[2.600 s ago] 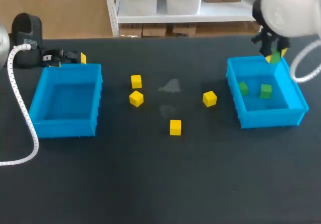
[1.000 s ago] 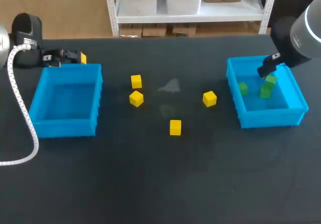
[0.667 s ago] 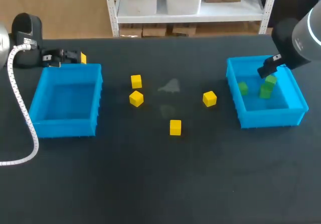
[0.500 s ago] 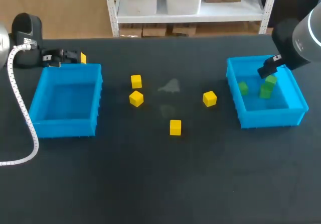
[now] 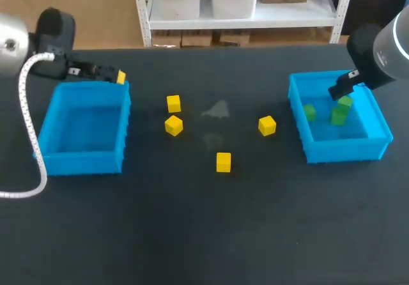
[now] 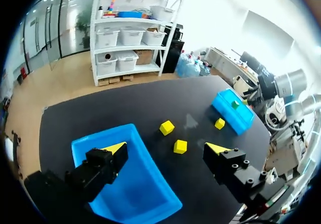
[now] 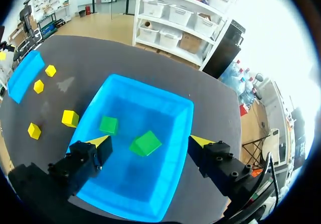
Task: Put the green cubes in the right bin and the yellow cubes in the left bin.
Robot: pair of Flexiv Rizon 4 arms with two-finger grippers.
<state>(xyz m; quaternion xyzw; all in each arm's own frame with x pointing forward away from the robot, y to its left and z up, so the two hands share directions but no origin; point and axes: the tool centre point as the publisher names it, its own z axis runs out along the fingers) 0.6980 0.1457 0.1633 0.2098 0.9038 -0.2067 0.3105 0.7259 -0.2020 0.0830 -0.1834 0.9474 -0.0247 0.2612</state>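
Observation:
Several yellow cubes lie mid-table: two (image 5: pixel 173 103) (image 5: pixel 173 126) nearer the left bin (image 5: pixel 45 128), one (image 5: pixel 267 126) by the right bin (image 5: pixel 377 131), and one (image 5: pixel 223 162) in front. The right bin holds green cubes: one alone (image 5: pixel 309 112), and one (image 5: pixel 345 102) tilted on top of another (image 5: pixel 338 117). My left gripper (image 6: pixel 165 148) hangs open and empty over the left bin's (image 6: pixel 108 133) back right corner. My right gripper (image 7: pixel 150 141) is open and empty above the right bin (image 7: pixel 150 91), over the tilted green cube (image 7: pixel 146 143).
The left arm's white cable (image 5: pixel 25 119) loops down past the left bin's outer side. A faint pale smudge (image 5: pixel 217 110) marks the table between the yellow cubes.
The green cube my right gripper held over the bin now lies inside, on top of another. In the last half second my left arm has shifted right along the left bin's back edge.

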